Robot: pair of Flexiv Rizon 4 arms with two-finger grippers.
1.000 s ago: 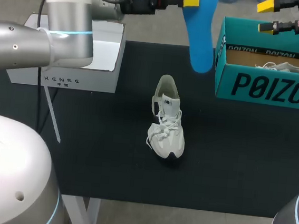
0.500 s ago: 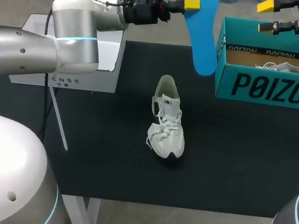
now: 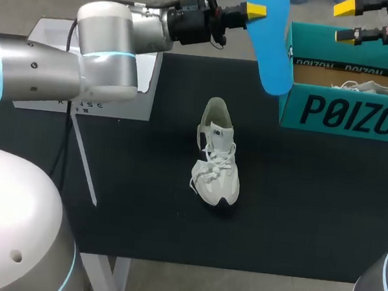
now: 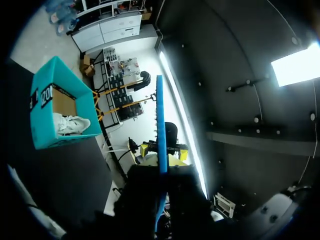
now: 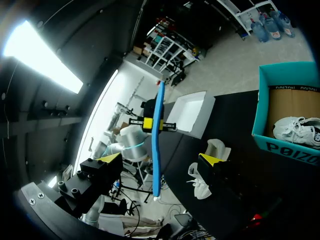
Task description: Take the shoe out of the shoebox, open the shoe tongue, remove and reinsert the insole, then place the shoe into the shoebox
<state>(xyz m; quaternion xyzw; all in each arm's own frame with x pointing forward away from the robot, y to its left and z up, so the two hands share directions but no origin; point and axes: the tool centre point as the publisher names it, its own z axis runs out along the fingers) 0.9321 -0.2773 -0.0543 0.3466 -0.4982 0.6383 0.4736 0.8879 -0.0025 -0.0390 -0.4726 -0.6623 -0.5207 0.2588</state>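
Since the earlier frames, the left arm has swung toward the shoebox (image 3: 348, 113), carrying the blue insole (image 3: 270, 50) rightward. Its lower end now overlaps the box's near left corner in the head view. Shoe, box and right arm are unchanged.

Left claw (image 3: 258, 11): clenched on the insole's upper end. The insole hangs in the air, and the left wrist view shows it edge-on between the fingers.

Right claw (image 3: 347, 21): released, holding nothing, above the shoebox's far side.

White shoe (image 3: 215, 154): upright on the black tabletop (image 3: 140, 202), mid-surface, toe toward the near edge, well apart from the box.

Shoebox: teal, open, at the tabletop's right rear. A second white shoe (image 3: 368, 86) lies inside.

White box (image 3: 115, 110): left rear, partly hidden by the left arm.
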